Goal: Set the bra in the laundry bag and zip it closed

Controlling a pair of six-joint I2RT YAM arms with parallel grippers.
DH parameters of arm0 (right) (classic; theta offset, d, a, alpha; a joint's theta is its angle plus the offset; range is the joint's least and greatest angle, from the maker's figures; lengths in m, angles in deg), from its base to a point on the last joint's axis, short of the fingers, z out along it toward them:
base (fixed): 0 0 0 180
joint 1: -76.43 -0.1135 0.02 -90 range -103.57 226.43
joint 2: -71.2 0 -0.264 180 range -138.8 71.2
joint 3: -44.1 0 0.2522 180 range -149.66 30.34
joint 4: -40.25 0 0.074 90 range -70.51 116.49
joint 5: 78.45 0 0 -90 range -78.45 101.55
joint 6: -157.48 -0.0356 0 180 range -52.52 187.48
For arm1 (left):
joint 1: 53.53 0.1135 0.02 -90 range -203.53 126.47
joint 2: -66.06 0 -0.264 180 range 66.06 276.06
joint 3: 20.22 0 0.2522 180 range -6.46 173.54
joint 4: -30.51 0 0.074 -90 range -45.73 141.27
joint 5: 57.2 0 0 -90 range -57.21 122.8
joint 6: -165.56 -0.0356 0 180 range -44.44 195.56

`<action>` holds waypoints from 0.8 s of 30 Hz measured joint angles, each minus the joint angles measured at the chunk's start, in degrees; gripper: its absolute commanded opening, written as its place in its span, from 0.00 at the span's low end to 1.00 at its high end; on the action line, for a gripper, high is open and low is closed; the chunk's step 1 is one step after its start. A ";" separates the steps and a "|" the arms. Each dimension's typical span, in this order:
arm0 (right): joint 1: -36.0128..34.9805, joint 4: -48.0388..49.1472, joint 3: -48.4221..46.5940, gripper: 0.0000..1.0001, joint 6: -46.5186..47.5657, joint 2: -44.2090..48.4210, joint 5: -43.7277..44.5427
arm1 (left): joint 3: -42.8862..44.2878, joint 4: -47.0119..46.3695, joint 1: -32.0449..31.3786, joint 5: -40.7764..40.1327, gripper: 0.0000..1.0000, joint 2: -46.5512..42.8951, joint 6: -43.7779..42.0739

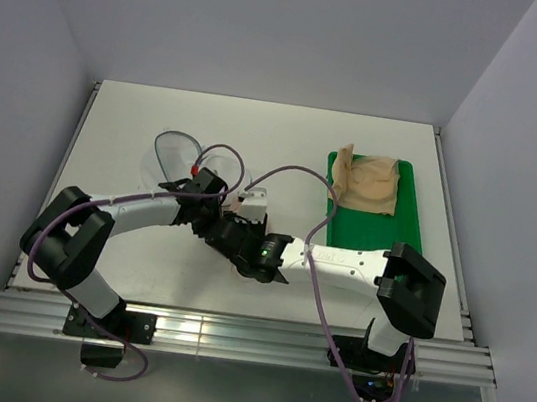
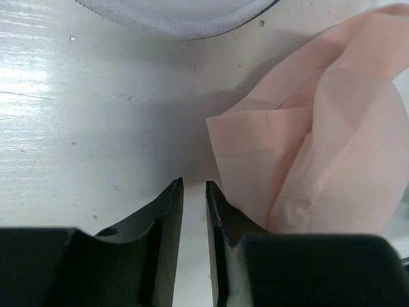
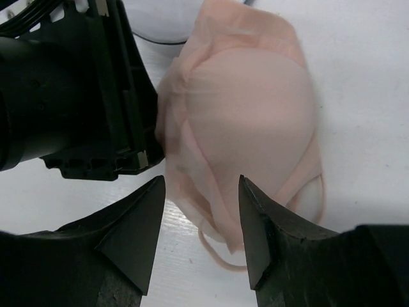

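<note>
The pale pink bra (image 3: 249,109) lies bunched on the white table, one thin strap looping out at its near end. It also shows at the right of the left wrist view (image 2: 319,147). In the top view the two grippers hide it. My right gripper (image 3: 201,182) is open, its jaws either side of the bra's near edge. My left gripper (image 2: 193,185) is nearly closed with only a thin gap. It holds nothing and sits just left of the bra. The white mesh laundry bag (image 1: 175,162) lies beyond both grippers, and its rim shows in the left wrist view (image 2: 185,16).
A green tray (image 1: 375,232) at the right holds a tan garment (image 1: 368,180). The left gripper's black body (image 3: 70,89) is close to the bra's left side. Both arms meet at the table's middle (image 1: 239,232). Purple cables loop over the bag.
</note>
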 measured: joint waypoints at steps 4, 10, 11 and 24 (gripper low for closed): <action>0.35 -0.50 -0.07 0.56 -0.68 0.28 -1.68 | 0.00 0.02 0.02 -0.02 0.28 0.09 -0.07; 8.79 -3.21 0.90 0.52 -1.88 7.58 -5.77 | -0.07 0.26 0.31 -0.17 0.29 0.02 -0.26; 11.06 -3.13 1.49 0.52 -1.70 9.66 -5.97 | -0.17 0.37 0.46 -0.20 0.29 -0.07 -0.31; 17.05 0.55 2.21 0.05 -0.72 3.43 -16.46 | -1.31 0.44 1.81 -0.22 0.28 -1.01 -1.33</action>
